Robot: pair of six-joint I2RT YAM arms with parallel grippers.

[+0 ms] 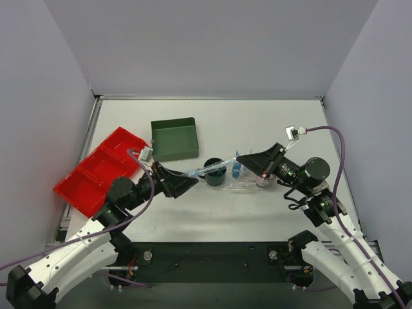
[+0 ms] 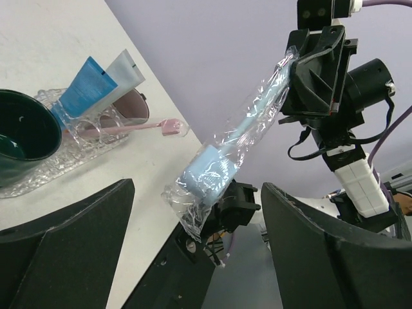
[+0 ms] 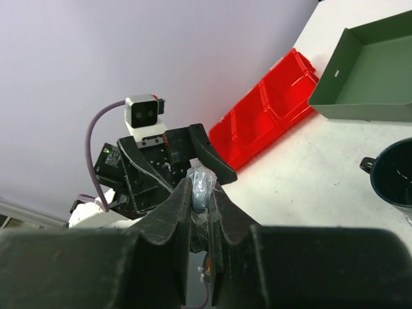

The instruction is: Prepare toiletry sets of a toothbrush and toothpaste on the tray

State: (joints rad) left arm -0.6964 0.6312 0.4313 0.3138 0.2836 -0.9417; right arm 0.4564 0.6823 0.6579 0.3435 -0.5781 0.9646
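Aloft, the right pincer [image 3: 201, 193] clamps a wrapped toothbrush [image 2: 241, 132]; the left pincer [image 2: 196, 185] gapes wide around its free end.

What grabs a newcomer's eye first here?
A plastic-wrapped toothbrush hangs in mid-air, clamped in the right pincer, its free end inside the open left pincer. At the table's centre lies the clear tray with a dark mug and blue toothpaste; a bright red bin sits at the far left.
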